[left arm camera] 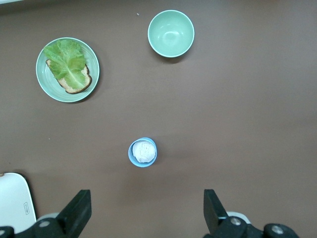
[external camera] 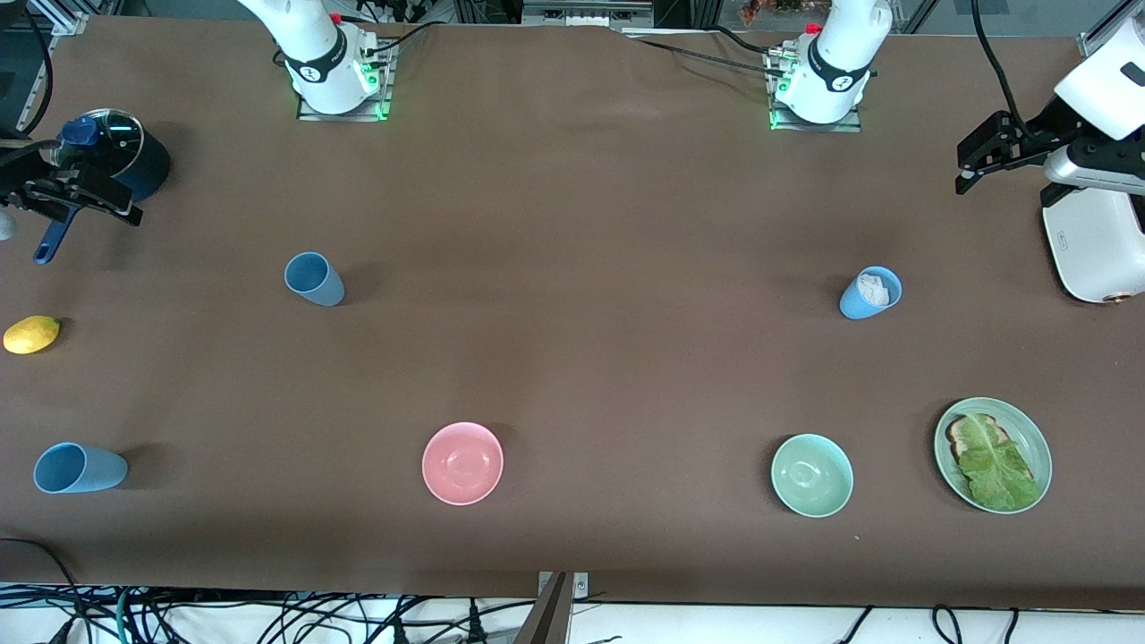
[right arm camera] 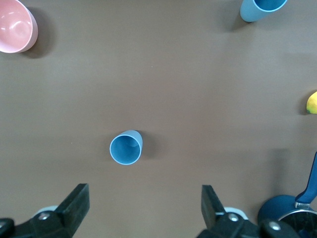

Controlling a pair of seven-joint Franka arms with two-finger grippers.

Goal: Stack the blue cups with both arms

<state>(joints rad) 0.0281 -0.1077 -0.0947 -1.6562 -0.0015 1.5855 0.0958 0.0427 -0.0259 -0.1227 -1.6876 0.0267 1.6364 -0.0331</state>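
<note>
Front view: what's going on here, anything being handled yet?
Nothing is held yet. The left gripper hangs open beside the white appliance; the right gripper hangs open by the navy saucepan. Three blue cups stand apart, unstacked: a slate-blue cup, a sky-blue cup, and a stuffed cup with something white inside.

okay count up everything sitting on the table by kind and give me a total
Blue cups: 3
Bowls: 2, pink and green
Plate with toast and lettuce: 1
Saucepan with lid: 1
Lemon: 1
White appliance: 1
Total: 9
</note>
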